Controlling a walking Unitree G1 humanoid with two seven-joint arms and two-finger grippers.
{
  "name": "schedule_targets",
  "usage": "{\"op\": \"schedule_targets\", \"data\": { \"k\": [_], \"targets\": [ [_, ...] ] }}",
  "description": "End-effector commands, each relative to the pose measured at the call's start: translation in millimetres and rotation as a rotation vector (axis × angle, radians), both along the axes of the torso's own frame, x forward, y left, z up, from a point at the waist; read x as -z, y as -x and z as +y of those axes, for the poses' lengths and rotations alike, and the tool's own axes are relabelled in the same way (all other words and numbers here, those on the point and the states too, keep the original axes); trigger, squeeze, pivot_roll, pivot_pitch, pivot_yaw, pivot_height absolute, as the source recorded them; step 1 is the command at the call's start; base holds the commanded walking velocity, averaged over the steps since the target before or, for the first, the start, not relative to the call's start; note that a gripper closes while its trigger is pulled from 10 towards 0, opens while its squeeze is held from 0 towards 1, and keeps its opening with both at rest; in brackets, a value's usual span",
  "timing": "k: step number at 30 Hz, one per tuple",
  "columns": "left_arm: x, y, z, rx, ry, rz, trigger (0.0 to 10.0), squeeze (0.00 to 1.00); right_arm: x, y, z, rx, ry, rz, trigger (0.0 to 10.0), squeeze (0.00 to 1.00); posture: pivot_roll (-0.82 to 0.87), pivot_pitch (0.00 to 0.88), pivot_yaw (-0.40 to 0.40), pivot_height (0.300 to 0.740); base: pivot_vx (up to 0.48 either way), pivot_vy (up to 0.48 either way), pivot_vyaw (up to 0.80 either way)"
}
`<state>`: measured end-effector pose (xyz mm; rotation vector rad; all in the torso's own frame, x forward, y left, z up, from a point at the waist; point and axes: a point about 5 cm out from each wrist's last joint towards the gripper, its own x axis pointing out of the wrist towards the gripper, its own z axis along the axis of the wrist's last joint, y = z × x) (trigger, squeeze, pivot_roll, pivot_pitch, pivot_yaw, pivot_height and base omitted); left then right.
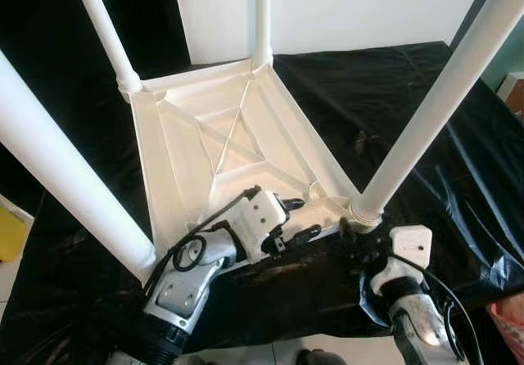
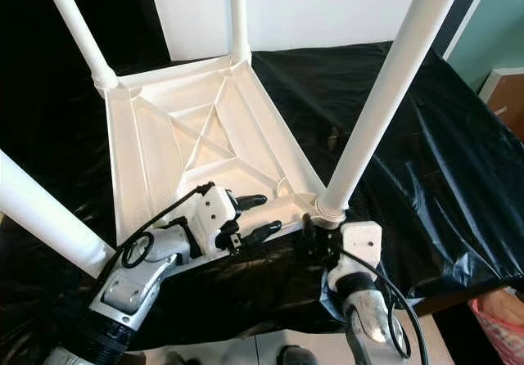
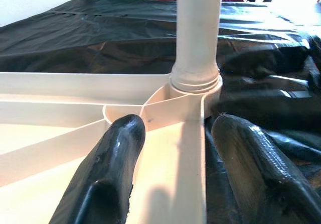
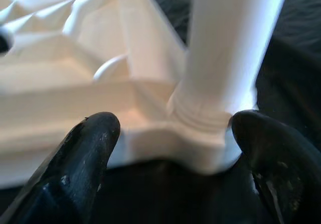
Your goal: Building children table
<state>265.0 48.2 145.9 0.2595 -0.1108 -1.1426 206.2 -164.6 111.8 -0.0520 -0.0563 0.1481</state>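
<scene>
The white table top (image 1: 221,148) lies upside down on the black sheet (image 1: 393,95), four legs pointing up. My right gripper (image 4: 173,148), fingers wide and holding nothing, sits just near of the near-right leg (image 1: 426,123), whose long axis rises upward and rightward from its corner socket. My left gripper (image 1: 299,219), also spread, straddles the near rim, further left.

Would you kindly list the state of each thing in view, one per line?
Table top: upside down on the black sheet, ribbed underside up.
Four legs: standing upright in the corner sockets.
Left hand: open, fingers either side of the near rim.
Right hand: open, fingers either side of the near right leg's corner socket.
</scene>
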Motion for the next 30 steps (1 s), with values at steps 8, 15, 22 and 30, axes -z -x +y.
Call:
{"op": "schedule_targets", "data": {
  "k": [8, 15, 22, 30],
  "targets": [
    [-3.8, 10.7, 0.8, 0.032, 0.001, 0.016, 10.0, 0.00, 2.8, 0.8, 21.1, -0.213, -0.057, 0.017, 10.0, 0.00, -0.15, 0.137, 0.037, 0.740, 0.000, 0.000, 0.00],
    [-6.6, 24.6, 1.3, 0.087, 0.009, 0.067, 10.0, 0.00, -3.3, -17.7, 26.0, -0.286, -0.065, -0.015, 10.0, 0.00, -0.13, 0.138, 0.036, 0.740, 0.000, 0.000, 0.00],
    [-7.5, 29.4, 11.8, 0.119, -0.025, 0.084, 10.0, 0.00, -9.8, -41.6, 18.2, -0.203, -0.076, -0.074, 10.0, 0.00, -0.11, 0.128, 0.032, 0.740, 0.000, 0.000, 0.00],
    [-7.8, 21.1, 20.2, 0.127, -0.077, 0.063, 10.0, 0.00, -11.9, -49.1, 6.7, -0.117, -0.075, -0.098, 10.0, 0.00, -0.12, 0.120, 0.037, 0.740, 0.000, 0.000, 0.00]
  ]
}}
